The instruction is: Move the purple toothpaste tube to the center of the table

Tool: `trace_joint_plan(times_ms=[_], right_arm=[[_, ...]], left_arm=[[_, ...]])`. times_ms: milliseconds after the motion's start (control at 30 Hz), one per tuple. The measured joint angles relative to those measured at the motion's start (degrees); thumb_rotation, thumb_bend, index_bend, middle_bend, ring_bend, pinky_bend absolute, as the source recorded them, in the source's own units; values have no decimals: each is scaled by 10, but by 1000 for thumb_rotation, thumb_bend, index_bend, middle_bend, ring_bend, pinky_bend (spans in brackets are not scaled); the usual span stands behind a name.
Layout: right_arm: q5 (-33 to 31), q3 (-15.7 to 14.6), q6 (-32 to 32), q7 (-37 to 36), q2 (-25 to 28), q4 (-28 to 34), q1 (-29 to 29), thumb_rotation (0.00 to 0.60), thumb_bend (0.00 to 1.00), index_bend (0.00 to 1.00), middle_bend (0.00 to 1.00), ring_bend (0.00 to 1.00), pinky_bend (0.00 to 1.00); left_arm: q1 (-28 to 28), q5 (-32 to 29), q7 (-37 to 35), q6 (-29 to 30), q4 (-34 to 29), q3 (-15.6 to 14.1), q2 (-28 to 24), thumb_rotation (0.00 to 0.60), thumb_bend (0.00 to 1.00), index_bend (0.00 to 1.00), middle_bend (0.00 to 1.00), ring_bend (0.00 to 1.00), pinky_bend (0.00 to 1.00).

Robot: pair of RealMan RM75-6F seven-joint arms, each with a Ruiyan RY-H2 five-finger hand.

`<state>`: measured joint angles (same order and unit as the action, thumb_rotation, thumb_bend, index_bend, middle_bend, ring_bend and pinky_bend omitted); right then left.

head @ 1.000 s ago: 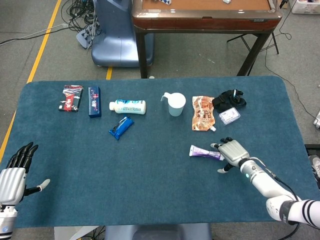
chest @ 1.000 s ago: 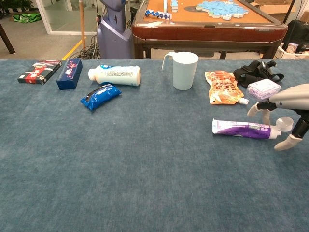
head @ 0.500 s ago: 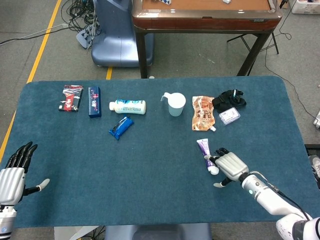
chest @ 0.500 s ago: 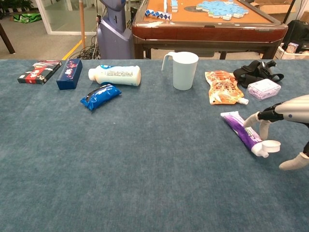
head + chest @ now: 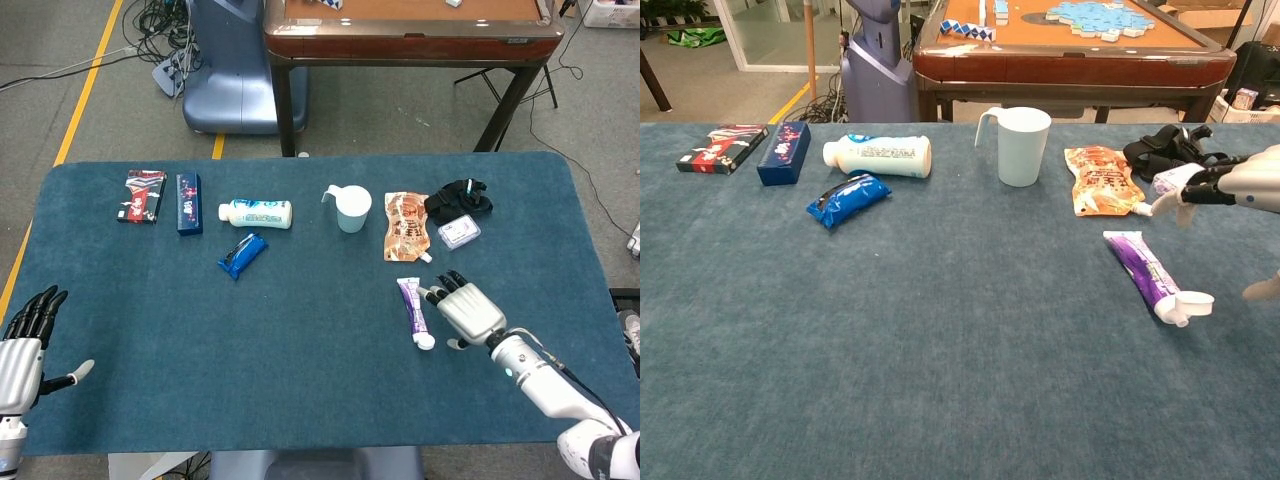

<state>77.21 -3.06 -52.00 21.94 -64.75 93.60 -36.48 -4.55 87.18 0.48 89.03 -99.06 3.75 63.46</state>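
Observation:
The purple toothpaste tube lies flat on the blue table, right of the middle, its white cap toward the front edge. My right hand hovers just to the tube's right with fingers spread, holding nothing and clear of the tube. My left hand is at the table's front left corner, fingers apart and empty; the chest view does not show it.
Along the back stand a white cup, an orange pouch, a black strap bundle with a small clear box, a white bottle, a blue wrapper and two boxes. A wooden table stands behind.
The right hand pushed the tube so it swung from lying crosswise to pointing front-to-back, then the hand lifted off and drew back to the right. The left hand stayed nearly in place.

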Motion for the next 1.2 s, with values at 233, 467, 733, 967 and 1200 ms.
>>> trace_joint_plan(times_ms=[233, 467, 733, 967, 1200], right_arm=[[-21, 22, -2, 39, -59, -73, -6, 600, 0, 87, 177, 62, 76], [-13, 28, 3, 86, -114, -108, -20, 600, 0, 87, 173, 58, 75], [-7, 29, 6, 112, -135, -110, -27, 600, 0, 87, 173, 58, 75], [-13, 47, -3, 125, -169, -109, -34, 600, 0, 87, 173, 58, 76], [-30, 57, -9, 142, -182, -110, -37, 600, 0, 87, 201, 58, 76]], left_arm=[[3, -2, -8, 1, -5, 0, -5, 600, 123, 0, 26, 32, 102], [6, -5, -12, 0, -4, -2, -6, 600, 123, 0, 26, 32, 102], [7, -6, -17, -1, 1, -3, -7, 600, 123, 0, 27, 32, 102], [9, -7, -25, 0, 8, -3, -7, 600, 123, 0, 26, 32, 102], [8, -7, -29, -1, 14, -2, -5, 600, 123, 0, 26, 32, 102]])
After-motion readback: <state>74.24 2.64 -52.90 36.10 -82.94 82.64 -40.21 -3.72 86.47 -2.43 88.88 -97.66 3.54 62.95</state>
